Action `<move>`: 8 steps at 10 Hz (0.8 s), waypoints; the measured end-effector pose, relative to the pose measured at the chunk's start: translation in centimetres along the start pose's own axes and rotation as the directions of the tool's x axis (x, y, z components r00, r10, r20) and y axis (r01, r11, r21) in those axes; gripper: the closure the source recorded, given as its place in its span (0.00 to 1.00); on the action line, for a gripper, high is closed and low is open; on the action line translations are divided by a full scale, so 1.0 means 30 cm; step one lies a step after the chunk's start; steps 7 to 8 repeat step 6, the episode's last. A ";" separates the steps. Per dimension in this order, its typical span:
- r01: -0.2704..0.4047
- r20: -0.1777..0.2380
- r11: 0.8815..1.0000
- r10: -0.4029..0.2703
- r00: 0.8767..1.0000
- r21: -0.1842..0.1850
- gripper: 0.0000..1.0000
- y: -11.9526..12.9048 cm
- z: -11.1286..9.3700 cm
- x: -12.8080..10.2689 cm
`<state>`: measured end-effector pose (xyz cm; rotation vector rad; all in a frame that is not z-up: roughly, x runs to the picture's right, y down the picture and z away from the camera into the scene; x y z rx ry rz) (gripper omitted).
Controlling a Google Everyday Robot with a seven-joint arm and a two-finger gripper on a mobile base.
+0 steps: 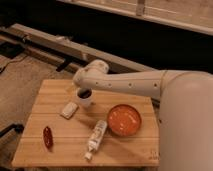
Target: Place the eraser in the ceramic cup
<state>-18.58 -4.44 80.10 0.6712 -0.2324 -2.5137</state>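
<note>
One arm reaches over the desk [60, 145], end effector [80, 86] right above the cup [85, 98].
Eraser not visible, maybe hidden in the end effector or already in the cup; finger state: cannot tell. Likely light, stiff, slightly grippy; pinch its long flat sides. Cup looks fragile, tippable. Cream block [69, 109], bottle [96, 135], bowl [124, 120], chili [47, 136] nearby. No readable writing.

single view, high and angled down, wooden table [60, 145] mid-distance, hand [80, 85] centre
</note>
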 end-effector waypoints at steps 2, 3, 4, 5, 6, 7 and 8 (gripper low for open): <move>0.101 0.086 0.995 -0.100 0.991 -0.002 0.20 -0.066 0.027 0.111; 0.126 0.109 0.992 -0.125 0.986 0.000 0.20 -0.083 0.032 0.140; 0.139 0.125 0.990 -0.138 0.983 0.001 0.20 -0.088 0.035 0.149; 0.144 0.129 0.990 -0.143 0.981 0.002 0.20 -0.093 0.036 0.157; 0.144 0.130 0.990 -0.143 0.981 0.002 0.20 -0.093 0.036 0.156; 0.144 0.130 0.990 -0.143 0.981 0.002 0.20 -0.093 0.036 0.156; 0.144 0.130 0.990 -0.143 0.981 0.002 0.20 -0.093 0.036 0.156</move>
